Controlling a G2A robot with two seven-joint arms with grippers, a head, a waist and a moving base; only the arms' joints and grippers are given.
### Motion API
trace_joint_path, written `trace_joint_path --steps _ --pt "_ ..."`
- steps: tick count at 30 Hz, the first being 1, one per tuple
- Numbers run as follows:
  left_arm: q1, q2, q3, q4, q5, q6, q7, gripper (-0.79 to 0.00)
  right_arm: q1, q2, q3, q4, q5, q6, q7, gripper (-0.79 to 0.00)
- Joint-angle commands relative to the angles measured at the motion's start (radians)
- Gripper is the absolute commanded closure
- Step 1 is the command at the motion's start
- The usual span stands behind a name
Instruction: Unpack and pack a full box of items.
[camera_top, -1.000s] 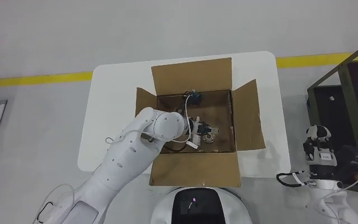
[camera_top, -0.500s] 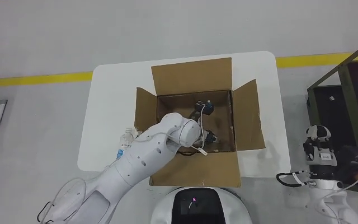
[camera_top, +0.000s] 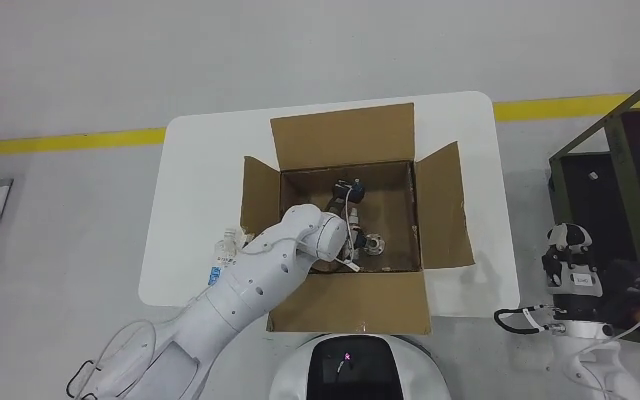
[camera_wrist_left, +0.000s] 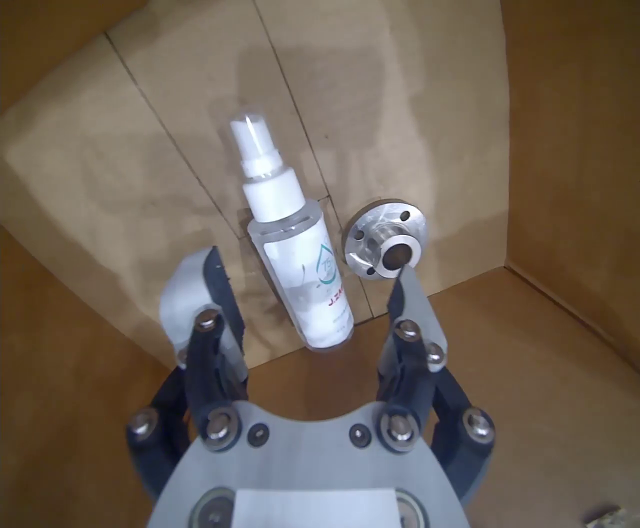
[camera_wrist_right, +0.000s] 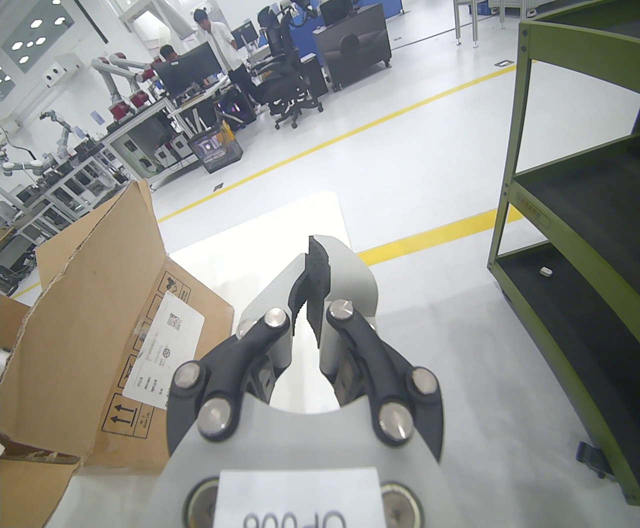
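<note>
Left gripper (camera_wrist_left: 308, 261): we see it spread wide, holding nothing, inside the box (camera_top: 345, 135), over bottle (camera_wrist_left: 280, 200) and flange (camera_wrist_left: 382, 242).
Right gripper (camera_wrist_right: 312, 280): we see it clenched, empty.

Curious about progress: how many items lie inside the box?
2: a spray bottle and a metal flange beside it on the cardboard box floor; the arm may hide others.

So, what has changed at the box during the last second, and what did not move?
The elbow of the left arm shifted a little to the right, farther over the box, and its wrist turned. The left pincer is open above the spray bottle and holds nothing. The metal flange, the box and the shut right pincer stayed in place.
</note>
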Motion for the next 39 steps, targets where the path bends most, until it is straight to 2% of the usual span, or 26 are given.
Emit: trace_joint_path --steps 1,8,11,12,15,17,18,19,27,34,35,36,37,38,39 --pt "0.005 -0.003 -0.002 0.008 0.002 -0.001 0.008 -0.48 0.0 0.0 0.0 0.0 0.0 0.0 0.0 0.0" --pt "0.018 -0.016 -0.003 0.036 0.018 0.012 0.058 -0.422 0.0 0.0 0.0 0.0 0.0 0.0 0.0 0.0" --pt "0.018 -0.02 -0.007 0.042 0.022 0.009 0.062 -0.44 0.0 0.0 0.0 0.0 0.0 0.0 0.0 0.0" --pt "0.018 -0.021 -0.008 0.044 0.024 0.008 0.062 -0.416 0.0 0.0 0.0 0.0 0.0 0.0 0.0 0.0" --pt "0.018 -0.024 -0.014 0.05 0.029 0.003 0.06 -0.28 0.0 0.0 0.0 0.0 0.0 0.0 0.0 0.0" --pt "0.02 -0.025 -0.019 0.052 0.035 0.002 0.059 -0.123 0.0 0.0 0.0 0.0 0.0 0.0 0.0 0.0" --pt "0.021 -0.025 -0.021 0.052 0.038 0.002 0.059 -0.015 0.0 0.0 0.0 0.0 0.0 0.0 0.0 0.0" --pt "0.023 -0.025 -0.024 0.052 0.04 0.002 0.058 0.0 0.0 0.0 0.0 0.0 0.0 0.0 0.0 0.0" --pt "0.033 -0.017 -0.066 -0.032 0.084 0.013 0.023 0.0 0.0 0.0 0.0 0.0 0.0 0.0 0.0 0.0" --pt "0.059 0.011 -0.17 -0.213 0.091 0.023 -0.081 0.0 0.011 -0.002 0.003 -0.009 0.019 -0.022 0.019 0.0" --pt "0.063 0.016 -0.188 -0.244 0.088 0.023 -0.103 0.0 0.01 -0.002 0.004 -0.017 0.029 -0.037 0.032 -0.099" --pt "0.063 0.021 -0.202 -0.272 0.1 0.019 -0.124 0.0 0.009 -0.002 0.006 -0.027 0.045 -0.054 0.045 -0.299" --pt "0.065 0.025 -0.217 -0.301 0.107 0.02 -0.14 0.0 0.007 -0.002 0.011 -0.038 0.062 -0.067 0.059 -0.56" --pt "0.068 0.028 -0.235 -0.329 0.1 0.026 -0.153 0.0 0.004 -0.002 0.017 -0.052 0.073 -0.083 0.075 -0.717" --pt "0.07 0.03 -0.25 -0.354 0.094 0.028 -0.166 0.0 0.0 -0.002 0.021 -0.067 0.09 -0.102 0.092 -0.785"
